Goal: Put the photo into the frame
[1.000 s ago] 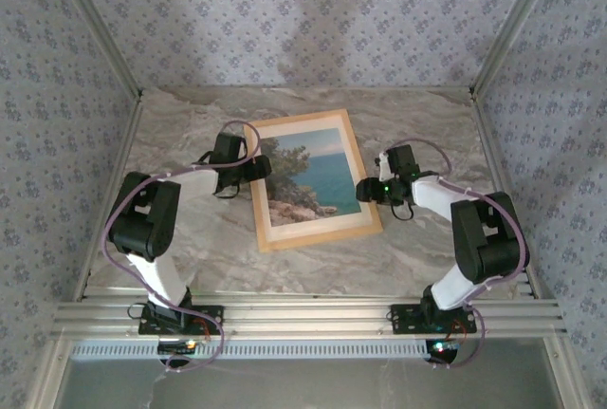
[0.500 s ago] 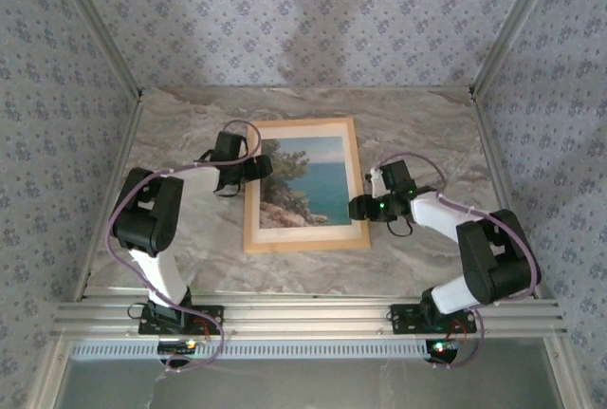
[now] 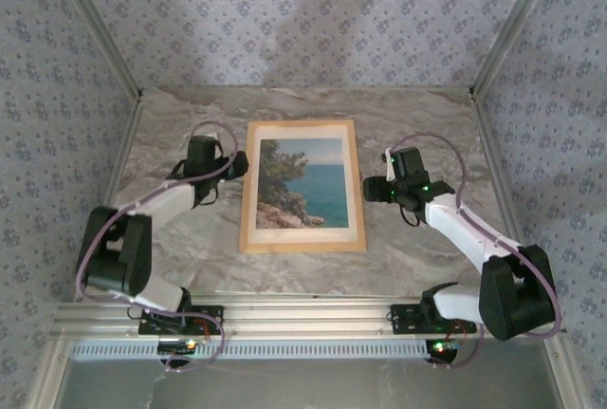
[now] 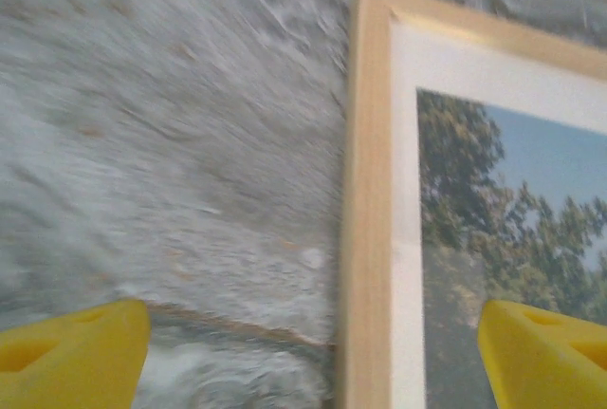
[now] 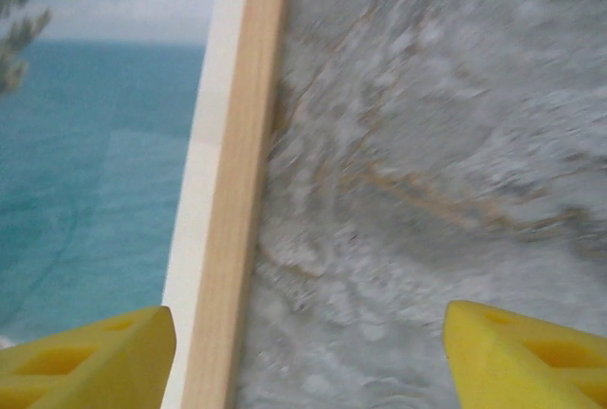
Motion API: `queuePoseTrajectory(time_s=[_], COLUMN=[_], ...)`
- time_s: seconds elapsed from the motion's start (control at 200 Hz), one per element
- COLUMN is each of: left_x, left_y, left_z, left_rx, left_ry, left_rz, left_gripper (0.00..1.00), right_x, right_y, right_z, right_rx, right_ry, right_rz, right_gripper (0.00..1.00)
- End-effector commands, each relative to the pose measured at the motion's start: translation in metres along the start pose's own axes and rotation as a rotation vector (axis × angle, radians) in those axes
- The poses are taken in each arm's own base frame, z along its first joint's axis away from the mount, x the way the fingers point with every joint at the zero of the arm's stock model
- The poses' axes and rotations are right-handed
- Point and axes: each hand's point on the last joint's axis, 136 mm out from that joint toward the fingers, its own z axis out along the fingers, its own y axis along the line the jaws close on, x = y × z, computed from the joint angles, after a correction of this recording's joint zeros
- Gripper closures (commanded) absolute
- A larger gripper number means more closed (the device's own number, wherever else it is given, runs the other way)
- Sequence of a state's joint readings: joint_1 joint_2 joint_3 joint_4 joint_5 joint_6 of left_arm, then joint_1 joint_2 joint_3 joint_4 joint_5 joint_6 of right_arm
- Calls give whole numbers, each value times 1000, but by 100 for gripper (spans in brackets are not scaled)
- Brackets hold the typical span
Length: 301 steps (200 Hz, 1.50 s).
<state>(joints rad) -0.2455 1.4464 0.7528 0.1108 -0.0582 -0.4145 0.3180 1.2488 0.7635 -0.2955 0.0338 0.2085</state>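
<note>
The frame (image 3: 248,191) of light wood lies flat in the middle of the table, square to its edges. The photo (image 3: 305,186) of sea, trees and rocks sits inside it, picture side up. My left gripper (image 3: 236,164) is at the frame's left rail, near the top. In the left wrist view its yellow fingers (image 4: 71,352) stand wide apart, one over the marble and one over the photo (image 4: 493,200), straddling the rail (image 4: 365,191). My right gripper (image 3: 368,189) is at the right rail. It is open too, straddling that rail (image 5: 242,191) beside the photo's sea (image 5: 95,143).
The marble-patterned table (image 3: 417,124) is closed in by wallpapered walls at the back and both sides. An aluminium rail (image 3: 303,314) carrying the arm bases runs along the near edge. Bare marble lies on both sides of the frame.
The frame has turned from a tilted lie to square with the table. Both grippers have drawn outward to its side rails, the left arm swinging left, and both jaws have widened.
</note>
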Motion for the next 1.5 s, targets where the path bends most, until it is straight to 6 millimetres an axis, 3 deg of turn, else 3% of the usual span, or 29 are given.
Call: queuePoseTrajectory(time_s=[0.0,0.155,0.385,0.585,0.97,1.344,1.449,1.499], left_x=[-30,-42,-39,-22,-11,-25,-20,-17], left_y=[30,58,98,118,116,105,107,109], left_z=[-28,-52,-62,-58,-29,-20,-14,-9], left_rx=[-137,-215,-348,-366,-293,-211,-211,-207], left_ry=[-206,-312,-308,-278,-254,-338,-331,-332], left_rz=[59,85,152,171,218,234,233,229], left_gripper=[9,5,0,0,0,0,0,0], right_x=[-19,-34,-32,-26,-20,-35,-42,-37], right_y=[-33,-62,-101,-118,-132,-143,-145,-147], right_z=[-11,-10,1,10,32,30,26,31], right_rx=[172,279,393,459,471,397,361,345], right_ry=[-72,-161,-184,-166,-254,-379,-463,-452], right_rz=[-30,28,95,91,7,64,57,69], right_gripper=[20,12,6,2,0,0,0,0])
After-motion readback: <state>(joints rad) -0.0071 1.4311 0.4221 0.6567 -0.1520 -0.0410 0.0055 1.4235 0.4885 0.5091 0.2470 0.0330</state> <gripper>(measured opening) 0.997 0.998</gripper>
